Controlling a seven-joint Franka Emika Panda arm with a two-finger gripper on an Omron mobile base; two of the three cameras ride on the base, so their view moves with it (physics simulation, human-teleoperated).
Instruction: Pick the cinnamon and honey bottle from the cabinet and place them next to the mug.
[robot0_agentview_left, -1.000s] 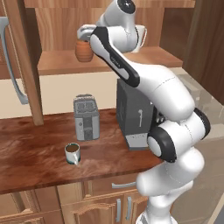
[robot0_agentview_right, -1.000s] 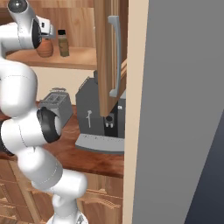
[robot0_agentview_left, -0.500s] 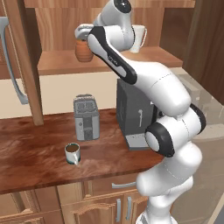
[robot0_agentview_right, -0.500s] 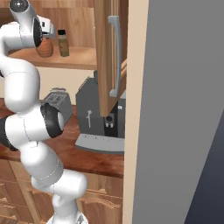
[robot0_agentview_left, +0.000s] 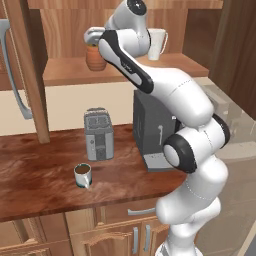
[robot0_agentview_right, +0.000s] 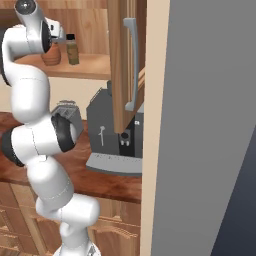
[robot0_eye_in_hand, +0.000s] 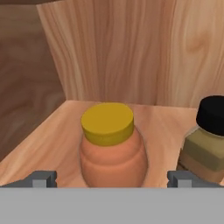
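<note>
I have edged my gripper (robot0_eye_in_hand: 111, 179) closer to the honey bottle (robot0_eye_in_hand: 112, 146); it stands between my wide-spread fingers (robot0_eye_in_hand: 41, 178), the cinnamon (robot0_eye_in_hand: 209, 140) just right.

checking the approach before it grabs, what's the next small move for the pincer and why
Probably ease the pincer a little further forward, then close. Its fingertips stand wide open on either side of the honey jar, which sits centred between them on the cabinet shelf but is not yet gripped. The cinnamon bottle stands close beside one fingertip, so keep the line straight.
</note>
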